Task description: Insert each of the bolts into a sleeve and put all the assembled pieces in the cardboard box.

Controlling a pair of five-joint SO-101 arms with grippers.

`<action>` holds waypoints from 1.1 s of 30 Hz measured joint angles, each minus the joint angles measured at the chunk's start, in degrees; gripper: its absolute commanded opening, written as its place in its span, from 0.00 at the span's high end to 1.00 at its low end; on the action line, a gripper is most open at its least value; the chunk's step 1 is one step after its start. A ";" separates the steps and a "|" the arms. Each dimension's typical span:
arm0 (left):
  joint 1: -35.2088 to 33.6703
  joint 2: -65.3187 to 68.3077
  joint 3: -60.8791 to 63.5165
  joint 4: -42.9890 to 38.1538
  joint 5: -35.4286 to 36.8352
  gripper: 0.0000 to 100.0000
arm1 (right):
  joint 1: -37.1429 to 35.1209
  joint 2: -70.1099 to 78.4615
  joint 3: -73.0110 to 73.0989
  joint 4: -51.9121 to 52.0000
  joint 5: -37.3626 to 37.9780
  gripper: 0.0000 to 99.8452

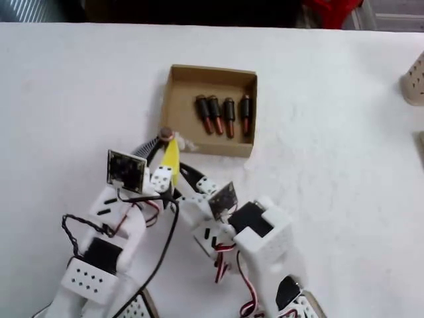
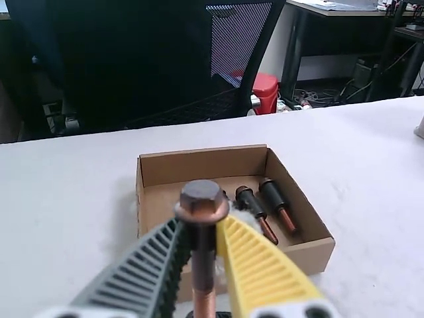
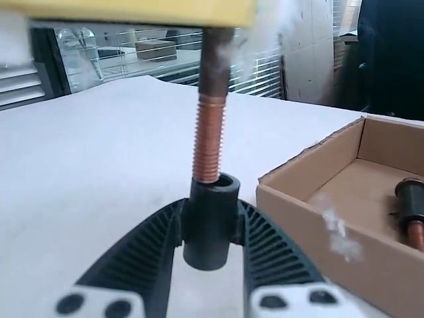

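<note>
The left fingers [image 2: 258, 265] are clamped on the copper bolt [image 2: 203, 199], upright and head up, just off the near-left corner of the cardboard box [image 1: 179, 99]; the right fingers [image 3: 146, 258] grip the black sleeve [image 3: 212, 192] beneath it, with the threaded tip just at its mouth; four assembled pieces [image 1: 214, 114] lie in the box; the risk, I judge, is misalignment; a slight tilt could catch the thread on the rim, jam it, or twist the sleeve loose onto the desk [image 1: 331, 132].

white table [image 1: 344, 165], cardboard box [image 1: 177, 106] resting on it
</note>
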 measured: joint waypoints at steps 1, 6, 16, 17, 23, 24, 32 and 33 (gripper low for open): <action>0.00 0.00 0.00 0.00 0.00 0.98 | 0.00 0.00 0.00 0.00 0.00 0.98; 0.00 0.00 -0.26 0.00 0.00 0.98 | -0.09 0.00 0.00 0.00 0.00 0.98; -0.79 2.55 -7.74 0.00 0.00 0.98 | -0.09 0.00 0.00 0.00 0.00 0.98; -1.23 4.48 -9.32 0.00 0.00 0.98 | -0.09 0.00 0.00 0.00 0.00 0.98; -2.29 14.86 -12.66 0.00 0.00 0.98 | -0.09 0.00 0.00 0.00 0.00 0.98; -2.29 14.86 -12.66 0.00 0.00 0.98 | -0.09 0.00 0.00 0.00 0.00 0.98; 0.09 6.95 -6.95 0.79 1.32 0.98 | -0.09 0.00 0.00 0.00 0.00 0.98; 0.35 5.71 -6.59 1.41 1.49 0.98 | -0.09 0.00 0.00 0.00 0.00 0.98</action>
